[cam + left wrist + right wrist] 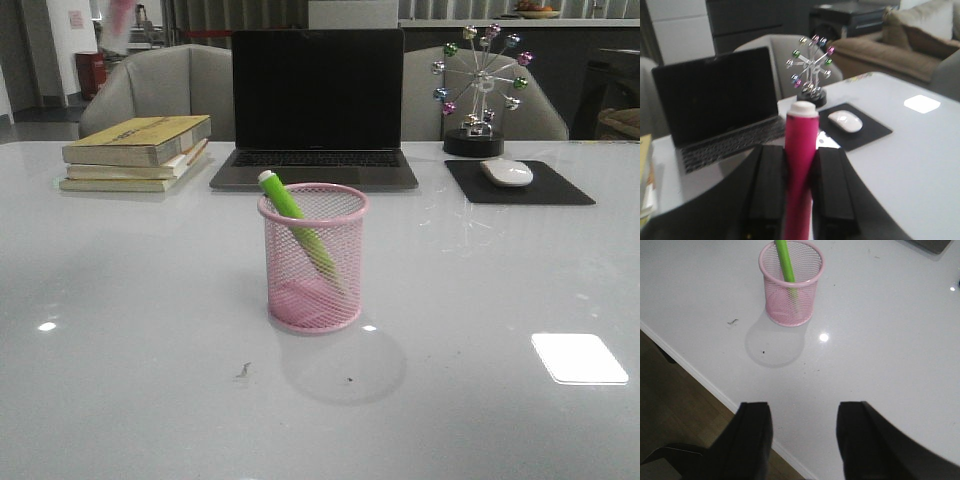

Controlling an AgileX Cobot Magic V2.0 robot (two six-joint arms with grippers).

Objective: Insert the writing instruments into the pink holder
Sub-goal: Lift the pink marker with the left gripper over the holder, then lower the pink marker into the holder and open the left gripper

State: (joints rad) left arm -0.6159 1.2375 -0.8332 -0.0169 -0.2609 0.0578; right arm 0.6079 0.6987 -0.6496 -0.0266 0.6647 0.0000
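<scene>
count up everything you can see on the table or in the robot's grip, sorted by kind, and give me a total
Chunky highlighter markers: 2 (lime green one in the pink wire-mesh cup, magenta one in the left tool)
Pink wire-mesh cup: 1
Stacked books: 3
Open laptop: 1
White mouse: 1
Black mouse pad: 1
Ferris-wheel desk ornament: 1
Total: 10

An office: the glossy white table (pixel 120 300) carries an open grey laptop (pixel 316 110), stacked yellowish books (pixel 137 152), a white mouse (pixel 507 172) on a black pad (pixel 520 185), with grey armchairs (pixel 160 88) at 12 o'clock.

Left fingers (pixel 765 192) clamped on pink marker (pixel 800 165); right fingers (pixel 752 432) spread, empty.
</scene>
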